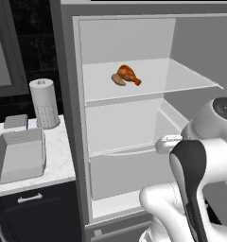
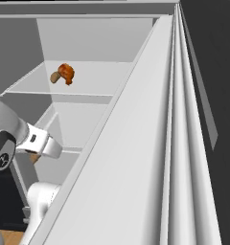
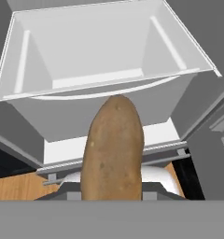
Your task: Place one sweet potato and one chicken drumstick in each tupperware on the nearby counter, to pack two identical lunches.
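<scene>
My gripper (image 3: 112,189) is shut on a brown sweet potato (image 3: 113,149), which stands up between the jaws and hides the fingertips. It hangs in front of the open fridge, over the lower drawer (image 3: 100,60). A sliver of that potato (image 2: 35,157) shows under the hand in the right base view. On the upper fridge shelf (image 1: 181,75) lie a chicken drumstick (image 1: 128,74) and a second sweet potato (image 1: 118,80), touching each other; both also show as drumstick (image 2: 66,72) and potato (image 2: 55,76). A grey tupperware (image 1: 21,153) sits empty on the counter (image 1: 58,156) left of the fridge.
A paper towel roll (image 1: 44,104) and a small grey box (image 1: 15,121) stand behind the tupperware. The open fridge door (image 2: 150,158) runs close along the right side. The fridge's left wall (image 1: 70,118) separates the shelves from the counter. Wooden floor (image 3: 16,184) lies below.
</scene>
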Robot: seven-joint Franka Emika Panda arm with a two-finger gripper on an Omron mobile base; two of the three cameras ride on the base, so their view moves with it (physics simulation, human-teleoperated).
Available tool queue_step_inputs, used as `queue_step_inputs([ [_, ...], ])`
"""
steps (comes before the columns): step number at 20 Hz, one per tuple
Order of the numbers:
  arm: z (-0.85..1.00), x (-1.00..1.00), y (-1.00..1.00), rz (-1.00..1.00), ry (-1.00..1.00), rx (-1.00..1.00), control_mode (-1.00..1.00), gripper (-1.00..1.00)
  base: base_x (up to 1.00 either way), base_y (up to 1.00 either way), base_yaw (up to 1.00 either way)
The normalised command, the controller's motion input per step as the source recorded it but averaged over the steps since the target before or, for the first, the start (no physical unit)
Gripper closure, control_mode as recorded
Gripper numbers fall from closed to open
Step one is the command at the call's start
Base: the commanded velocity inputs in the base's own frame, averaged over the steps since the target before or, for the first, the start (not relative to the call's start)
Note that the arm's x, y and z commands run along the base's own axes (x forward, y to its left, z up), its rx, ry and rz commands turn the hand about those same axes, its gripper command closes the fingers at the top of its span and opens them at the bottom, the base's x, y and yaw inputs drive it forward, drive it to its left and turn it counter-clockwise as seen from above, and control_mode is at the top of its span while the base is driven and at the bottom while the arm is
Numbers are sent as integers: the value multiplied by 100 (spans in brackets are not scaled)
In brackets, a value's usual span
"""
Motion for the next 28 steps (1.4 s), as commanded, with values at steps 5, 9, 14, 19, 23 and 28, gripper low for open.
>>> queue_step_inputs([
  [5,0,0,0,0,0,0,100,100,-75,48,10],
  [9,0,0,0,0,0,0,100,100,-55,99,10],
  [14,0,0,0,0,0,0,100,100,-8,100,1],
  [19,0,0,0,0,0,0,100,100,9,100,-2],
  [23,0,0,0,0,0,0,100,100,34,97,-9],
  [28,0,0,0,0,0,0,100,100,61,87,-13],
])
